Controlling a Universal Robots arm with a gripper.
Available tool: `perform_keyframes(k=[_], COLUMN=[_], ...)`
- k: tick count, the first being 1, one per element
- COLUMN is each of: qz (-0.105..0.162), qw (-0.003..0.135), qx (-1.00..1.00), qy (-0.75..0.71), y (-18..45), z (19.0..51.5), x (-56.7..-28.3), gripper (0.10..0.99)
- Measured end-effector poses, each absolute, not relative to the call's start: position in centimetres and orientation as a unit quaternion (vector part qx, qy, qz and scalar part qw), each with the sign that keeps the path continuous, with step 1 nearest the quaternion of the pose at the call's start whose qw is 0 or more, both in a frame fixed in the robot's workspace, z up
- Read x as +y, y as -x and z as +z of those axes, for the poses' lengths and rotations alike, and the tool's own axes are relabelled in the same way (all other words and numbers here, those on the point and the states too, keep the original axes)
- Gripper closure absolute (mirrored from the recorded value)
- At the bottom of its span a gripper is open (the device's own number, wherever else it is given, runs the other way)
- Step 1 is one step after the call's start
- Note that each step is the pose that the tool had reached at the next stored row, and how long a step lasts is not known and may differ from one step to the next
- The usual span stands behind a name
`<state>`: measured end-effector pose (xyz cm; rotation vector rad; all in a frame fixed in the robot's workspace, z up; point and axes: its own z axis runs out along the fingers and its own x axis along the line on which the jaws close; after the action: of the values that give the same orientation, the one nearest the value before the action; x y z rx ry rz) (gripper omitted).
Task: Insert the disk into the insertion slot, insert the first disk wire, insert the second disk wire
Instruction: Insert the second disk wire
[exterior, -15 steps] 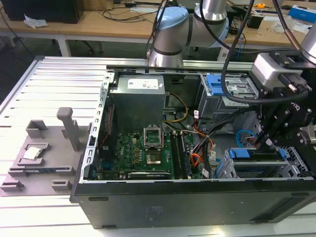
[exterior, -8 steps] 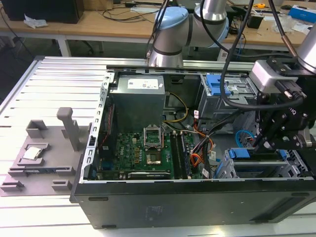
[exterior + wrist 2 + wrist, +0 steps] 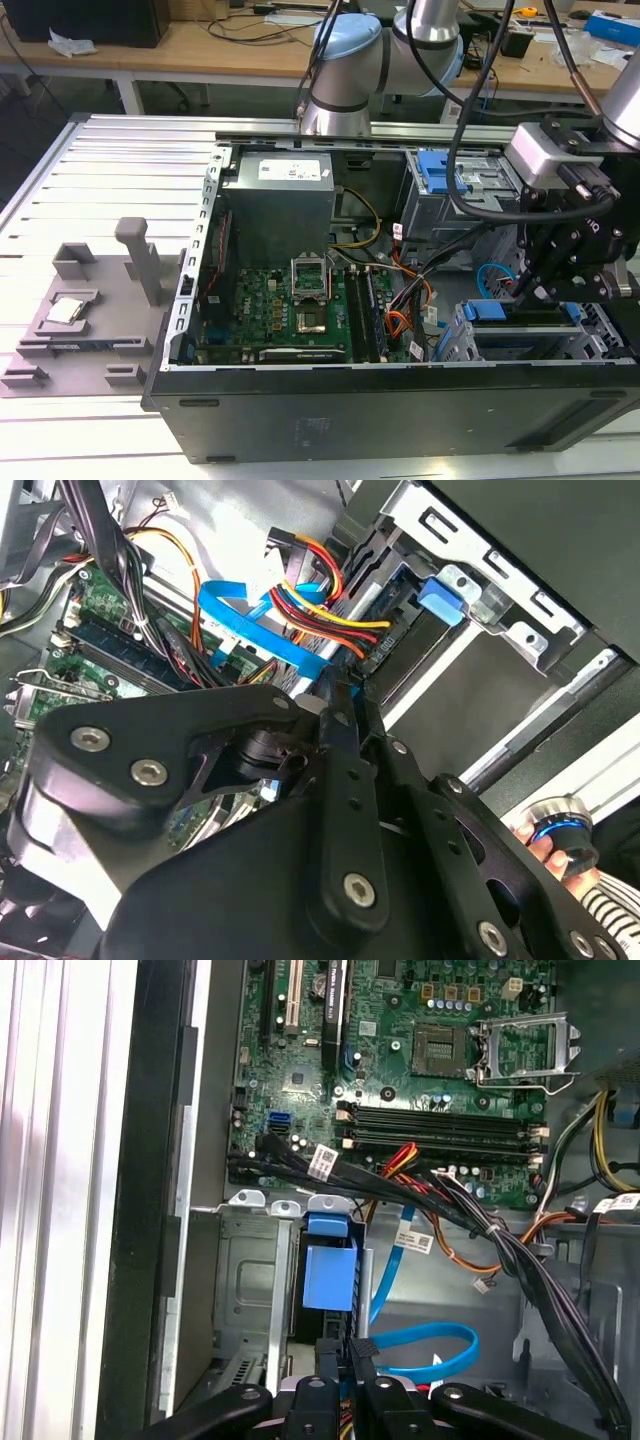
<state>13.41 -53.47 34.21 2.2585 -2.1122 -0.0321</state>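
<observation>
The disk (image 3: 487, 311) sits inside the insertion slot (image 3: 455, 342), the perforated grey cage at the case's front on the exterior view's right. Of the disk, mainly the blue carrier (image 3: 330, 1275) shows, along with its blue tab (image 3: 441, 596). My gripper (image 3: 533, 288) hangs just above the cage. In both wrist views its fingers (image 3: 327, 1358) press together on the black plug of the blue wire (image 3: 425, 1345) at the disk's end. A red, yellow and orange wire bundle (image 3: 320, 610) ends in a black plug (image 3: 376, 652) beside it.
The motherboard (image 3: 290, 305) and power supply (image 3: 278, 205) fill the case's left part. A second grey bay with a blue latch (image 3: 440, 170) sits at the back right. Black cable bundles (image 3: 500, 1245) cross close to the gripper. A grey fixture plate (image 3: 85, 310) lies outside the case.
</observation>
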Motion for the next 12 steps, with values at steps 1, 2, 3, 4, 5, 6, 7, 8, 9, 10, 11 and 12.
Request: perform_keyframes(k=[1, 2, 3, 4, 5, 6, 7, 8, 9, 10, 11, 12], qz=[-0.010, -0.010, -0.010, -0.010, -0.010, -0.010, -0.010, -0.010, -0.010, -0.010, -0.010, -0.010], qw=[0.025, 0.025, 0.025, 0.025, 0.025, 0.025, 0.025, 0.025, 0.025, 0.025, 0.025, 0.025], qx=[-0.683, -0.683, -0.683, -0.683, -0.683, -0.683, -0.683, -0.683, -0.683, -0.683, -0.683, -0.683], qy=[-0.730, -0.730, -0.730, -0.730, -0.730, -0.730, -0.730, -0.730, -0.730, -0.730, -0.730, -0.730], y=[-13.41, -13.41, -13.41, -13.41, -13.41, -13.41, -13.41, -13.41, -13.41, -13.41, -13.41, -13.41], z=[34.19, 34.11, 34.01, 33.87, 33.66, 33.55, 33.51, 33.50, 33.50, 33.47, 33.46, 33.49], x=[-53.49, -53.55, -53.61, -53.64, -53.66, -53.66, -53.67, -53.66, -53.66, -53.66, -53.66, -53.66], gripper=[0.922, 0.922, 0.922, 0.922, 0.922, 0.922, 0.922, 0.922, 0.922, 0.910, 0.851, 0.851])
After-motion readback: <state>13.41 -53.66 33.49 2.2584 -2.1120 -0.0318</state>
